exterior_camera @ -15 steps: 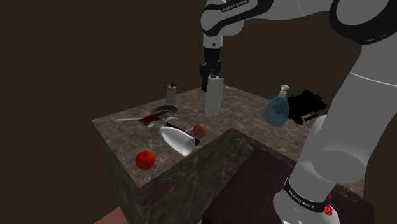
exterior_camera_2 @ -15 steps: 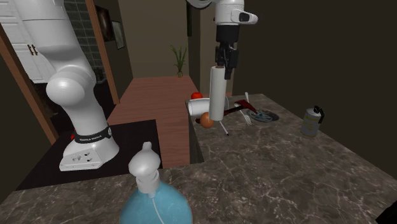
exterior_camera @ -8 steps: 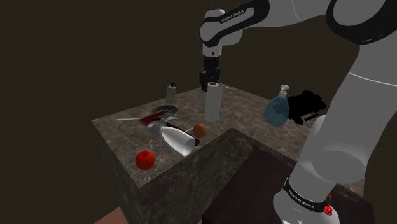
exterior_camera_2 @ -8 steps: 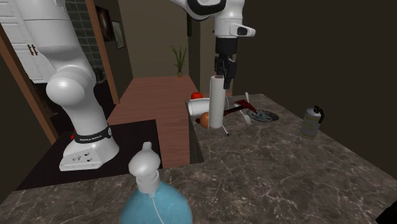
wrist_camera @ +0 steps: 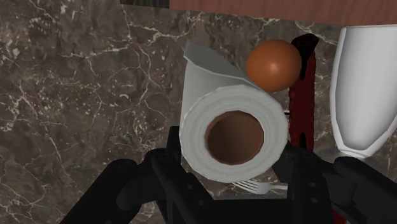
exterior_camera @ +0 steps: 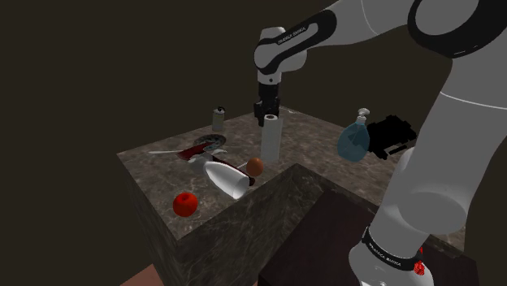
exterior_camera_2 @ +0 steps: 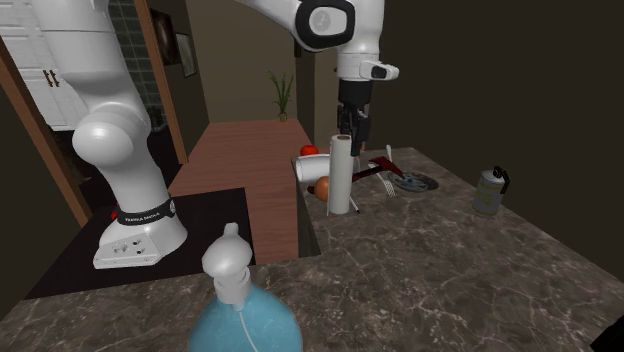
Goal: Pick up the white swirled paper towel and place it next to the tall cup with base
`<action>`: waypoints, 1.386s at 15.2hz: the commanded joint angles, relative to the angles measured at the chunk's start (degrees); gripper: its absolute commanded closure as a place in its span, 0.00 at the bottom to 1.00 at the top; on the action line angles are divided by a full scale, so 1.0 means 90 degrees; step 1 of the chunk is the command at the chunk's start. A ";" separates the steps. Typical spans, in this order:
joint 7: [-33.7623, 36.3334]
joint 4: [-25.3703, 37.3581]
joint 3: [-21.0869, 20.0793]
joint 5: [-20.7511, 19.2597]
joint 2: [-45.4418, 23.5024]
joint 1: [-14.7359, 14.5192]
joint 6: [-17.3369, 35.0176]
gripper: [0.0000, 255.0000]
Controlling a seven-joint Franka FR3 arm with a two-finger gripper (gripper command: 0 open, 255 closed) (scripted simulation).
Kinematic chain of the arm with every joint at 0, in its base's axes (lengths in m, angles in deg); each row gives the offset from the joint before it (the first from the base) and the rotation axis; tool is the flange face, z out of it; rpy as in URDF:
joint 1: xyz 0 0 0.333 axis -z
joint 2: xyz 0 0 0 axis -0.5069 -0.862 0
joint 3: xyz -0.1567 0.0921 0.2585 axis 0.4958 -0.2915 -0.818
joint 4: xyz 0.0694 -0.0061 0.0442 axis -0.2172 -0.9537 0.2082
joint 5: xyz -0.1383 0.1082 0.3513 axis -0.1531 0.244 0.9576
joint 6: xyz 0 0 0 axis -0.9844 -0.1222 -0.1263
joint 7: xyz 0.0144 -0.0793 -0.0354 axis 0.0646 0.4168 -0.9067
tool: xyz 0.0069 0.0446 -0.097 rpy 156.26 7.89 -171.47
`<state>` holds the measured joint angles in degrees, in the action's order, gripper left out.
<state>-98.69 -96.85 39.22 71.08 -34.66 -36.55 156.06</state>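
A white paper towel roll (exterior_camera: 270, 140) stands upright on the counter's near side, its lower end at or just above the marble top. My gripper (exterior_camera: 269, 112) is shut on the roll's upper end from above, also seen in the second exterior view as gripper (exterior_camera_2: 347, 128) over roll (exterior_camera_2: 341, 176). The wrist view looks down the roll's brown core (wrist_camera: 232, 133), with my gripper (wrist_camera: 234, 164) and its black fingers (wrist_camera: 170, 160) clasping it. The tall white cup with a base (exterior_camera: 226, 178) (exterior_camera_2: 309, 168) (wrist_camera: 366, 89) lies on its side close beside the roll.
A brown ball (exterior_camera: 254, 166) (wrist_camera: 273, 65) lies between roll and cup. A red fruit (exterior_camera: 186, 204) sits near the counter's corner. There is a plate with cutlery (exterior_camera: 213, 143), a small bottle (exterior_camera: 218, 118) and a blue soap dispenser (exterior_camera: 355, 138). The counter edge (exterior_camera: 268, 183) drops off beside the roll.
The gripper has come down with the roll and shifted a little toward the lying cup; the roll's lower end now reaches the counter.
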 commanded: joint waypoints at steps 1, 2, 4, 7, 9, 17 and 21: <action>-0.0018 -0.0138 0.0007 0.0019 -0.0059 0.0006 0.0198 1.00; -0.0025 -0.0183 0.0008 0.0028 -0.0088 0.0008 0.0270 1.00; -0.0024 -0.0183 0.0008 0.0028 -0.0088 0.0008 0.0270 1.00; -0.0025 -0.0183 0.0008 0.0028 -0.0088 0.0008 0.0270 1.00; -0.0025 -0.0183 0.0008 0.0028 -0.0088 0.0008 0.0270 1.00; -0.0006 -0.0047 0.0003 0.0004 -0.0012 0.0003 0.0061 0.00; 0.0032 0.0376 -0.0012 -0.0046 0.0155 -0.0011 -0.0522 0.00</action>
<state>-98.30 -94.14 39.05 70.70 -33.35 -36.70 152.20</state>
